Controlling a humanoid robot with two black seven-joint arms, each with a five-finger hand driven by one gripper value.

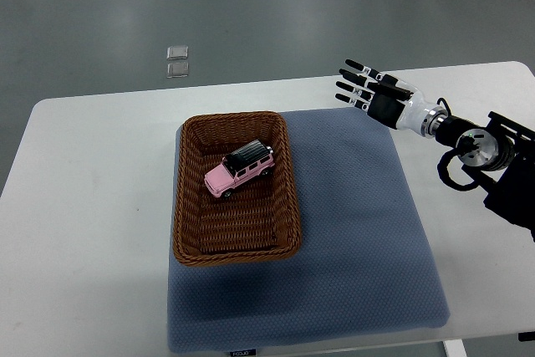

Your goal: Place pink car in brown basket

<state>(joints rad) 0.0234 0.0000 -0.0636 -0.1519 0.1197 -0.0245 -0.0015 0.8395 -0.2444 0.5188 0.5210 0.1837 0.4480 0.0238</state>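
The pink car with a black roof lies inside the brown basket, in its far half, turned at an angle to the basket walls. It is well to the left of the fingers and a little nearer to the robot than them. The basket stands on the left part of a blue-grey mat, and the mat lies on the white bench.

The right hand comes in from the right edge and is above the far right corner of the mat. Its fingers are stretched out straight and slightly spread, pointing left; they hold nothing and touch nothing. The thumb is hard to make out. The black arm is cut off by the right edge.

On the grey floor beyond the bench lie two small clear squares.
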